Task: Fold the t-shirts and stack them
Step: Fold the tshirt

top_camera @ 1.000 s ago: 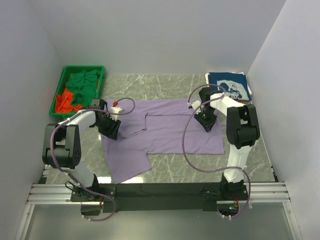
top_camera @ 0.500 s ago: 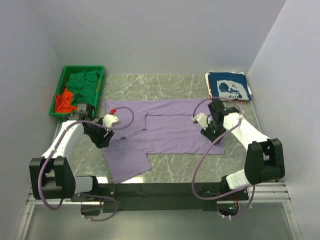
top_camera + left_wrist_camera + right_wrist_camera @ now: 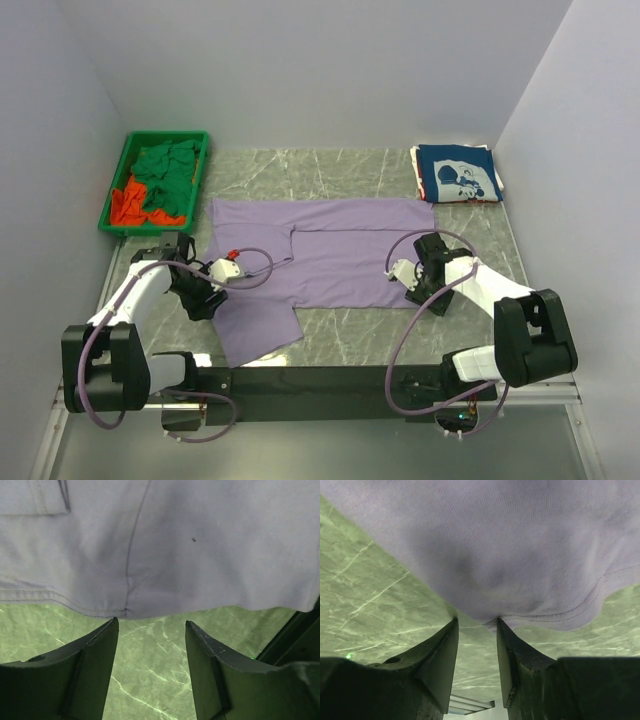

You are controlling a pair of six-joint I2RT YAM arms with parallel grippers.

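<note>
Lavender t-shirt [image 3: 340,250] flat on marble table [image 3: 330,170], left gripper [image 3: 151,625] and right gripper [image 3: 476,623] at its edge, jaws apart.

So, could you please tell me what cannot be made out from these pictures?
- Top view: the left gripper and right gripper fingertips, hidden under their own wrists.
- Top view: how many shirts fill the green bin; they are crumpled together.
- Top view: the navy shirt print, too small.
- Wrist views: most of the lavender shirt, cut off by the edges.
</note>
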